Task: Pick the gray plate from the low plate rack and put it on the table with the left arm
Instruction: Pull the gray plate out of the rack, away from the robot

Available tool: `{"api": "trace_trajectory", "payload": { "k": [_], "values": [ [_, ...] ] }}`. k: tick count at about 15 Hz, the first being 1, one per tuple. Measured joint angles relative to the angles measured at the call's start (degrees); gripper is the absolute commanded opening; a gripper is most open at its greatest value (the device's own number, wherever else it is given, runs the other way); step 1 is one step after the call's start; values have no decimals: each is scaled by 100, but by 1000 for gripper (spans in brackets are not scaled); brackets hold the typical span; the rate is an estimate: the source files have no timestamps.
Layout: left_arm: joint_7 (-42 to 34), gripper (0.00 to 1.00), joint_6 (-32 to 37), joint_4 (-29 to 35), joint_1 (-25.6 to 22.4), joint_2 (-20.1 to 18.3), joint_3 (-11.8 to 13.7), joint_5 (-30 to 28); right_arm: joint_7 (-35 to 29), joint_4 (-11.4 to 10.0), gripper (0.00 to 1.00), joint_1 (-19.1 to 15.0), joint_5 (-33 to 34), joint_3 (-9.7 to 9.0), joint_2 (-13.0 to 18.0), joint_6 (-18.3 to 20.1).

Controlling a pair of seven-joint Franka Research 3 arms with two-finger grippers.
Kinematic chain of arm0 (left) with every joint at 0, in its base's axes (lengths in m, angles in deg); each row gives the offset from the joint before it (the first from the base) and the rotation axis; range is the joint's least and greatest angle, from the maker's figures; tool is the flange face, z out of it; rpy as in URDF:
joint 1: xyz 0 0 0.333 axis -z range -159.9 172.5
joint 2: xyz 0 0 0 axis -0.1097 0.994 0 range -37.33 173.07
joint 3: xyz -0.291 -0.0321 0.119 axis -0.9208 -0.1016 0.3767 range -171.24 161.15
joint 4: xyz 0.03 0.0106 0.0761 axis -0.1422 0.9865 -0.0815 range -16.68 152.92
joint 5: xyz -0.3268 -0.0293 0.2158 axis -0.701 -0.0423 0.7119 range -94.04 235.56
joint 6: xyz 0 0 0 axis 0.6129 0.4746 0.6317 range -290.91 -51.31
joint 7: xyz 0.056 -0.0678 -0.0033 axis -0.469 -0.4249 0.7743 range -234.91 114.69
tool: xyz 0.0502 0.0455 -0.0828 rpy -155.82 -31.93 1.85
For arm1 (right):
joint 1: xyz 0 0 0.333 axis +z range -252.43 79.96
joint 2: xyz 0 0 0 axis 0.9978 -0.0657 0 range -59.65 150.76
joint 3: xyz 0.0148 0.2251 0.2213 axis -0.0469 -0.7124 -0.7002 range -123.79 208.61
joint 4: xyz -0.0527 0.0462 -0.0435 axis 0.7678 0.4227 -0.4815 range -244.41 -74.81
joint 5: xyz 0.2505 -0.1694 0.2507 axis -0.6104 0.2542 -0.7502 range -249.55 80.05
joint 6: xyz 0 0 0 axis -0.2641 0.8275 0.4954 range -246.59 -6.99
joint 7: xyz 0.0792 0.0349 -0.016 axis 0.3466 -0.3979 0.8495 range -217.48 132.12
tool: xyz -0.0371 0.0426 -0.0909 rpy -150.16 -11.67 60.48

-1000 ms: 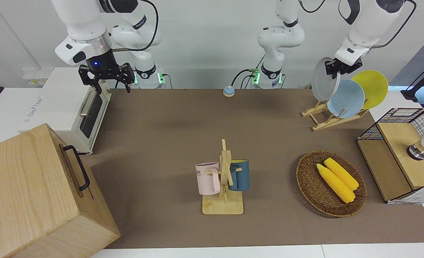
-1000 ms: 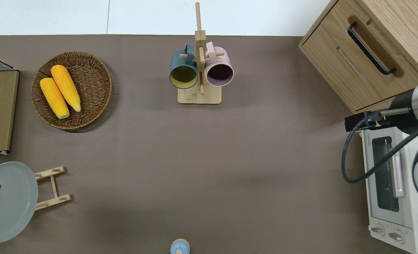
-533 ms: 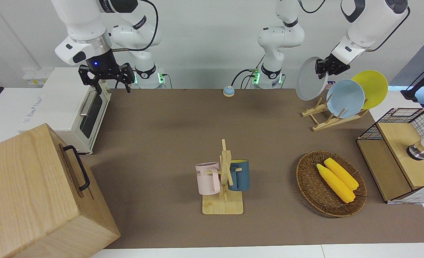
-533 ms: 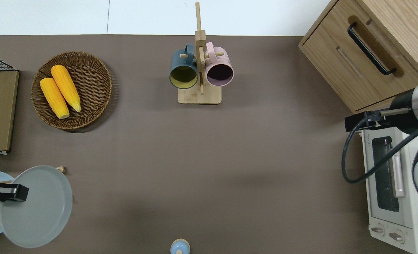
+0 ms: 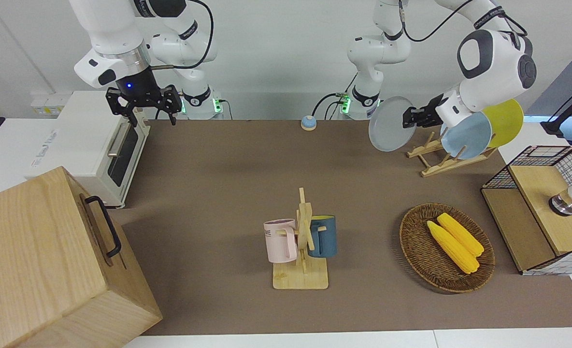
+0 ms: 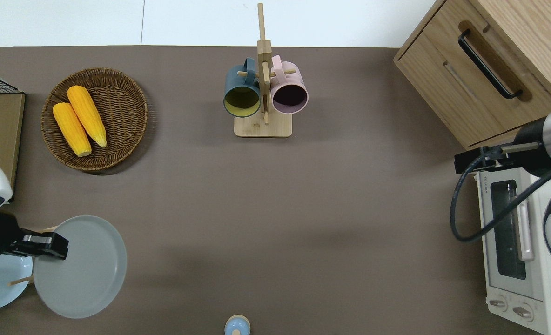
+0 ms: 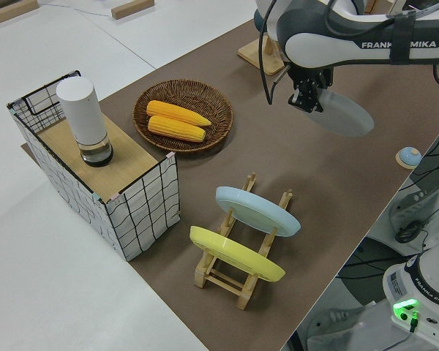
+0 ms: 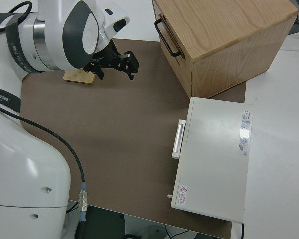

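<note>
left gripper (image 6: 52,245) clamped on gray plate (image 6: 82,266) rim, plate aloft beside low plate rack (image 5: 443,157), bare table (image 6: 275,223) beneath, right arm parked

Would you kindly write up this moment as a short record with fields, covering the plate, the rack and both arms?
gray plate: held by its rim in the left hand, in the air over bare table, plate clear of the rack
rack: holds a blue plate and a yellow plate, the slot nearest the robots vacant
left hand: shut on the plate's rim
right hand: parked, fingers open
task stage: plate lifted out, not yet set down
</note>
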Motion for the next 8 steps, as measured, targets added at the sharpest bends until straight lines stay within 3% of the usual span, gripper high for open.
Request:
{"api": "trace_trajectory", "payload": {
  "k": [8],
  "values": [
    [-2523, 0, -971, 857, -1201, 694, 89, -857, 0, 0, 983, 0, 0, 0, 0, 0]
  ]
}}
